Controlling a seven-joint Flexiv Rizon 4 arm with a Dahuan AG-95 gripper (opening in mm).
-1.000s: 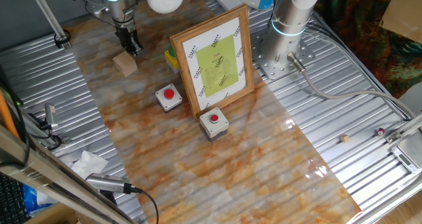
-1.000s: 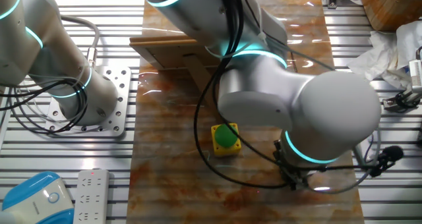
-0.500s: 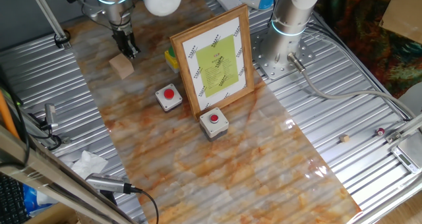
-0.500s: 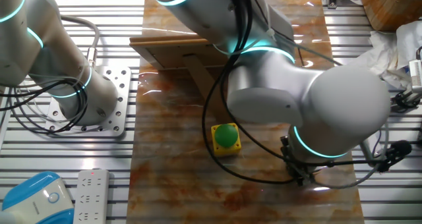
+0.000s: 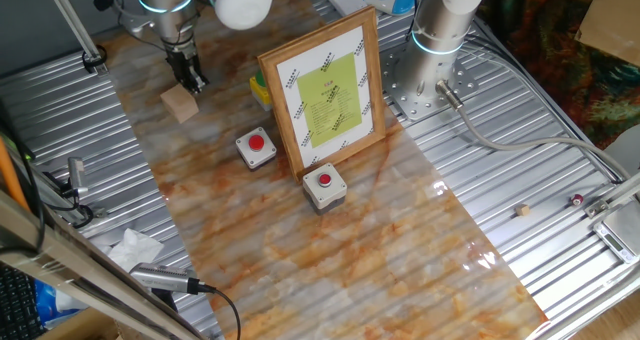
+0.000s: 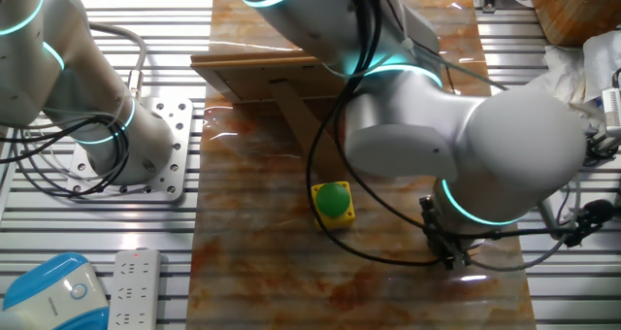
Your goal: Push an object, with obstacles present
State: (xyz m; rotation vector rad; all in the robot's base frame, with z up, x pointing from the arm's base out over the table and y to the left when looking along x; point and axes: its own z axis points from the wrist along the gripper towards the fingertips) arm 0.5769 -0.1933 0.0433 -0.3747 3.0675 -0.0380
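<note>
The light-tan wooden cube [image 5: 180, 104] lies on the marbled mat at the far left. My gripper [image 5: 190, 79] stands upright just behind and right of it, fingers together, tips at the cube's upper edge. The other fixed view shows the gripper [image 6: 452, 259] low under the bulky arm, and the cube is hidden there. Two grey boxes with red buttons [image 5: 256, 147] [image 5: 324, 185] sit in front of the wood-framed picture [image 5: 325, 88], which stands upright mid-mat. Its back [image 6: 254, 76] shows in the other fixed view.
A yellow box with a green button [image 6: 333, 203] sits behind the picture. A second arm's base [image 5: 437, 42] stands on a plate at the back right. Crumpled paper [image 5: 134, 247] and a cabled probe [image 5: 163, 278] lie at the left front. Ribbed metal flanks the mat.
My gripper has moved left and slightly forward along the mat, and the cube has slid left ahead of it. The button boxes and the picture have not moved.
</note>
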